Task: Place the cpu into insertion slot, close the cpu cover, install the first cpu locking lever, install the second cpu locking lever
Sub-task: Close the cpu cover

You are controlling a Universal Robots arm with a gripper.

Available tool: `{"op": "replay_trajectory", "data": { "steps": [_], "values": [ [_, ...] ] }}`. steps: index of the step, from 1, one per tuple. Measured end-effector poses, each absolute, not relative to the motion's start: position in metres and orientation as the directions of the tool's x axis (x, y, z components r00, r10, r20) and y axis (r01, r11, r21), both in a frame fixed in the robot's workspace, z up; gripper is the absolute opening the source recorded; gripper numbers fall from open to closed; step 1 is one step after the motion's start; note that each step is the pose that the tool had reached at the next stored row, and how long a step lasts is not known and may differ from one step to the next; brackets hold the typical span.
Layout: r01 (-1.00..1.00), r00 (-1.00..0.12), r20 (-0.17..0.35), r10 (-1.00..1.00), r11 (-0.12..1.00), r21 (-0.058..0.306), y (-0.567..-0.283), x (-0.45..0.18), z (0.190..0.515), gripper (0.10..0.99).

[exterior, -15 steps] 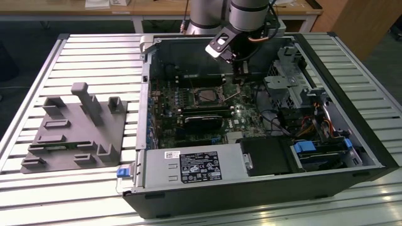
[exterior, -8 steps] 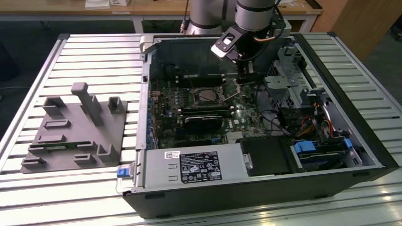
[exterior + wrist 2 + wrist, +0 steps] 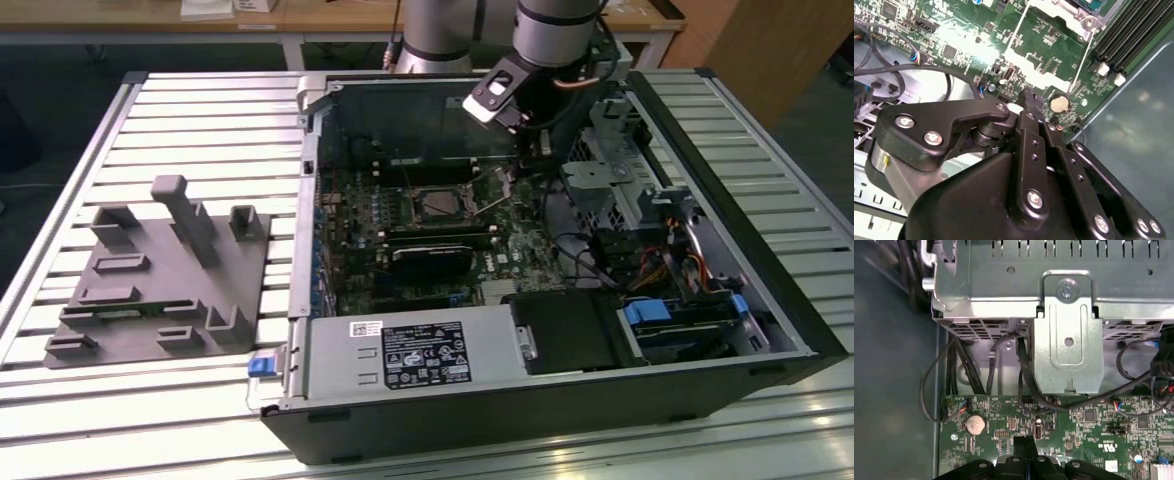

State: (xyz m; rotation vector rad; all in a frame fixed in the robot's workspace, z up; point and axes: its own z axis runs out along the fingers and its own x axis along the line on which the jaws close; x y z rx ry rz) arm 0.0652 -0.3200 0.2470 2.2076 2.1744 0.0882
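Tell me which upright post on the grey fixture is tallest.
The middle post of the grey fixture; it rises above the shorter posts beside it.

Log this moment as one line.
gripper: jaws shut, nothing visibly held | at green board near coin cell | insertion slot: apart from gripper

Exterior view: bright, even light from overhead. The slatted metal table [image 3: 200, 110] shows pale glare along its nearest slats, while the inside of the open computer case [image 3: 534, 420] lies in shadow. Second wrist view: a white hot spot washes out part of the green circuit board [image 3: 1044, 50]. The black tool [image 3: 1030, 97], close to the lens, looks slightly soft. First wrist view: the metal bracket [image 3: 1069, 350] shines, and the case wall [image 3: 894, 365] beside it is dim.
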Motion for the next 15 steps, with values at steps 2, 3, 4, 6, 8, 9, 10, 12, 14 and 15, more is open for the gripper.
{"op": "replay_trajectory", "data": {
  "steps": [2,3,4,6,8,9,10,12,14,15],
  "values": [
    [0.997,0.015,0.011,1.000,-0.016,0.070,-0.320,0.065,0.244,0.106],
    [0.997,0.015,0.011,1.000,-0.016,0.069,-0.320,0.065,0.242,0.106],
    [0.997,0.015,0.011,1.000,-0.016,0.069,-0.320,0.065,0.241,0.106],
    [0.998,0.015,0.011,1.000,-0.015,0.068,-0.320,0.066,0.237,0.106],
    [0.998,0.015,0.011,1.000,-0.015,0.067,-0.320,0.066,0.234,0.106],
    [0.998,0.015,0.011,1.000,-0.015,0.067,-0.320,0.066,0.233,0.106],
    [0.998,0.015,0.011,1.000,-0.015,0.066,-0.320,0.066,0.232,0.106],
    [0.998,0.015,0.011,1.000,-0.015,0.065,-0.320,0.066,0.230,0.106],
    [0.998,0.015,0.011,1.000,-0.016,0.065,-0.320,0.066,0.230,0.106],
    [0.998,0.015,0.011,1.000,-0.016,0.065,-0.320,0.066,0.230,0.106]
  ]
}}
